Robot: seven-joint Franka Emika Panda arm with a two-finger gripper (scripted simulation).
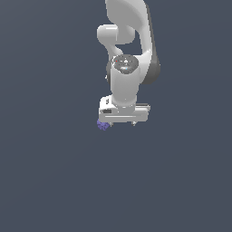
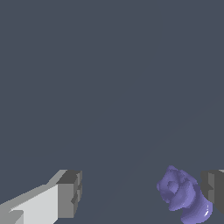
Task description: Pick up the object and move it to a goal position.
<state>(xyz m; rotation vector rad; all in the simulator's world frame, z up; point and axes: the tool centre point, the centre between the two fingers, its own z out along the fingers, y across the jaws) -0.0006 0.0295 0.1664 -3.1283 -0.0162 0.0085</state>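
The object [image 1: 103,125] is a small lumpy purple-blue blob that peeks out below the end of the white gripper hand on the exterior view's left. In the wrist view the object [image 2: 181,196] sits between the two grey fingertips [image 2: 70,192], far off-centre and right beside the other fingertip. My gripper [image 1: 121,123] points straight down over it with the jaws wide apart; in the wrist view the gripper [image 2: 142,192] holds nothing. I cannot tell whether the blob touches the near fingertip.
The ground is a plain dark grey surface in both views. The arm's white links [image 1: 127,54] rise above the gripper. No other objects or goal marker show.
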